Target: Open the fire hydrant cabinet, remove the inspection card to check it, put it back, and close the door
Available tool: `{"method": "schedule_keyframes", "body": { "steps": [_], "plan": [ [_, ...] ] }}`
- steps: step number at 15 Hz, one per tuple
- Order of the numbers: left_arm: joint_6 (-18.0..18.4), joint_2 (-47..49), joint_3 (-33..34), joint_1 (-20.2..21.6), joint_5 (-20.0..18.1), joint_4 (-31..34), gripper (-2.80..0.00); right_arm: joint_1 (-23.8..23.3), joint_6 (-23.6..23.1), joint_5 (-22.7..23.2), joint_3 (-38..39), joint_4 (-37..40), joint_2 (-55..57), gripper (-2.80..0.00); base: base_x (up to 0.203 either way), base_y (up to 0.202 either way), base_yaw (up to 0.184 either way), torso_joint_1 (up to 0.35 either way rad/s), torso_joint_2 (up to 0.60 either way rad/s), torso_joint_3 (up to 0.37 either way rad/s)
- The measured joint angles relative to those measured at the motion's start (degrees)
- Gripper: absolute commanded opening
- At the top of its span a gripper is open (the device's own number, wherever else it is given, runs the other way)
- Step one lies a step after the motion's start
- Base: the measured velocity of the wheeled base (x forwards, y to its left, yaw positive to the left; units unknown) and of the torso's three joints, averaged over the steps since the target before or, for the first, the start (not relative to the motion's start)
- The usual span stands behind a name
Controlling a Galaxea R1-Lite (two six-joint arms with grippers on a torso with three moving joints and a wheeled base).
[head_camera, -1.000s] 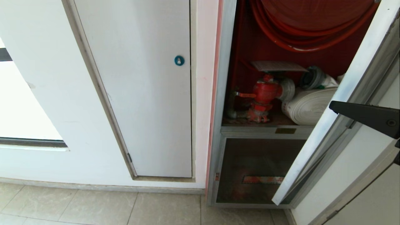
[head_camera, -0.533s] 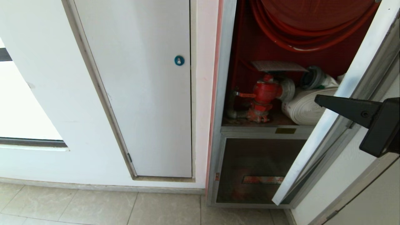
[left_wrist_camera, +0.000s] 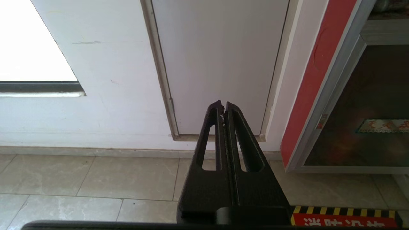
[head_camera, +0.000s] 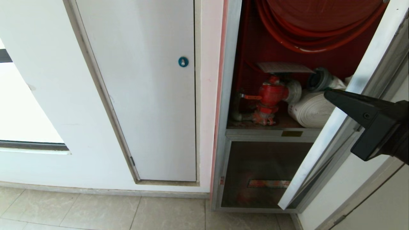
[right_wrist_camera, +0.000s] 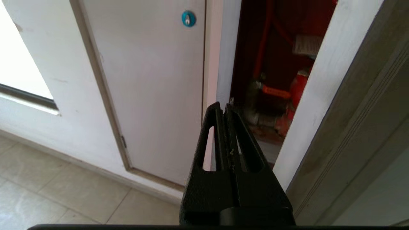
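White wall and pale floor tiles (head_camera: 96, 214) frame the fire hydrant cabinet (head_camera: 230, 95), its door (head_camera: 358, 105) swung open. Within the last second the right hand (head_camera: 329, 95), fingers together and empty, has advanced past the door's edge toward the inspection card (head_camera: 284, 67), lying above the red valve (head_camera: 270, 95) beside the white hose (head_camera: 314, 108). The left hand (left_wrist_camera: 222, 107) hangs closed.

you see the fire hydrant cabinet (head_camera: 252, 41) red inside with a silver frame, a red valve (head_camera: 270, 95), a white rolled hose (head_camera: 314, 110), a pale grey inspection card (head_camera: 284, 67), a blue round lock (head_camera: 183, 61), beige floor tiles (head_camera: 96, 212), and both claws black.
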Motion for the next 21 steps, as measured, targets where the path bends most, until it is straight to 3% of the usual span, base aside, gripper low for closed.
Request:
{"method": "schedule_keyframes", "body": {
  "steps": [8, 15, 21],
  "plan": [
    [0.0, 0.0, 0.0, 0.0, 0.0, 0.0, -2.8, -0.3, -2.7, 0.0, 1.4, -7.4, 2.6, -2.8, 0.0, 0.0, 0.0, 0.0, 0.0, 0.0],
    [0.0, 0.0, 0.0, 0.0, 0.0, 0.0, -2.8, -6.7, -3.6, 1.4, 0.4, -10.8, 5.0, -2.8, 0.0, 0.0, 0.0, 0.0, 0.0, 0.0],
    [0.0, 0.0, 0.0, 0.0, 0.0, 0.0, -2.8, -8.4, -4.2, 1.4, -0.8, -10.7, 4.8, -2.8, 0.0, 0.0, 0.0, 0.0, 0.0, 0.0]
  ]
}}
